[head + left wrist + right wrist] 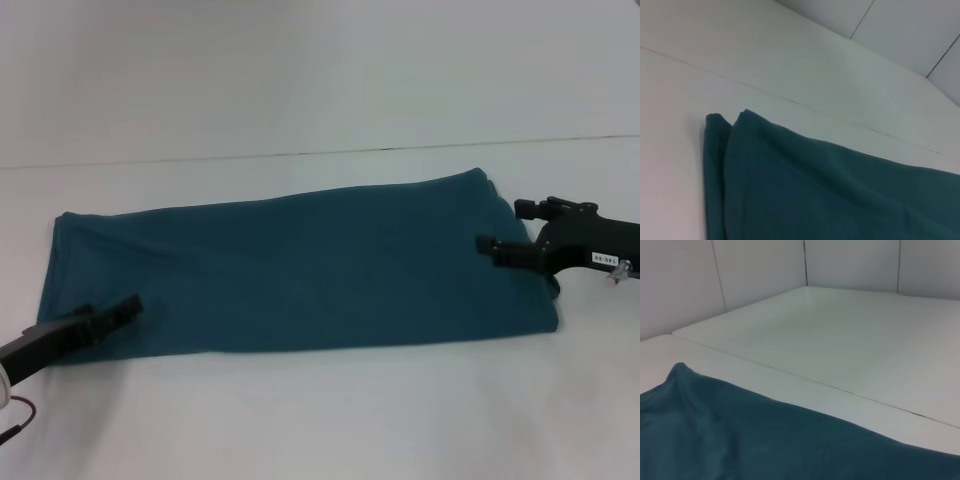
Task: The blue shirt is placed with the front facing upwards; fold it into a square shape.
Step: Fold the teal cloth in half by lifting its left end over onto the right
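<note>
Grippers at blue shirt's point(300, 270) ends

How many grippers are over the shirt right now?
2. The left gripper is over the blue shirt at its near left corner; the right gripper is at the shirt's right end, jaws apart.

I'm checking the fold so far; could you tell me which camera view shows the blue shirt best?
The head view: the blue shirt appears whole there, a long folded band on the white table between both end effectors. The left wrist view shows only one layered corner, and the right wrist view only a raised corner and edge.
</note>
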`<state>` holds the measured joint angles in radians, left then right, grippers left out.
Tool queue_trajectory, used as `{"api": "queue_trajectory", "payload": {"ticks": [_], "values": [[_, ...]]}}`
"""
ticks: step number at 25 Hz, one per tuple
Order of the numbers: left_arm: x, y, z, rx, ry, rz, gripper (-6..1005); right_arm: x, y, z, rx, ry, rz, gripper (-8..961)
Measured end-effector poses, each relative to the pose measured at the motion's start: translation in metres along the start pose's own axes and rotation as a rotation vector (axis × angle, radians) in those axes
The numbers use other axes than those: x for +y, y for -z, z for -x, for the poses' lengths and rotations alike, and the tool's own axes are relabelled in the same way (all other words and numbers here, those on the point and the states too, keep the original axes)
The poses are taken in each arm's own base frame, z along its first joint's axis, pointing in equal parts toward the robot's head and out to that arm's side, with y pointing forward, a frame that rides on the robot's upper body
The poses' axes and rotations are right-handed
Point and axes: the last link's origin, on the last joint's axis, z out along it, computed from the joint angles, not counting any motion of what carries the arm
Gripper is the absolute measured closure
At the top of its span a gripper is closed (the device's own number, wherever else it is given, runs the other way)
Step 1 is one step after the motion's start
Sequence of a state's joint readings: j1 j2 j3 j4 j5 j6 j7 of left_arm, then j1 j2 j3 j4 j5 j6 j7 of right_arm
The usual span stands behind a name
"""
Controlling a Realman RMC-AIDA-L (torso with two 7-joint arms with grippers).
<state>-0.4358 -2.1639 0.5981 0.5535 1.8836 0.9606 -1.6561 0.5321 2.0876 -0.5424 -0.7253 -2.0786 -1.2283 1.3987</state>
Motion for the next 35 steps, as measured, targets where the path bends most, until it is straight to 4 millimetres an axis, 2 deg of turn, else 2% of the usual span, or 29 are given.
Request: {"api": "queue_trajectory", "payload": {"ticks": [8, 15, 22, 30, 35], "values": [[0.014, 0.005, -0.027, 0.145, -0.010, 0.109, 127, 0.001, -0.006, 0.000, 0.008, 0.001, -0.001, 53], [-0.001, 0.016, -0.042, 0.191, 0.034, 0.048, 125, 0.001, -0.006, -0.002, 0.015, -0.002, 0.000, 53], [-0.017, 0.024, -0.048, 0.055, 0.087, -0.057, 124, 0.000, -0.005, -0.005, 0.019, 0.004, -0.013, 53], [-0.018, 0.016, -0.057, -0.046, 0.107, -0.106, 122, -0.001, -0.004, -0.007, 0.024, 0.011, -0.020, 53], [-0.016, 0.013, -0.063, -0.049, 0.098, -0.112, 121, -0.001, -0.004, -0.007, 0.024, 0.012, -0.019, 53]]}}
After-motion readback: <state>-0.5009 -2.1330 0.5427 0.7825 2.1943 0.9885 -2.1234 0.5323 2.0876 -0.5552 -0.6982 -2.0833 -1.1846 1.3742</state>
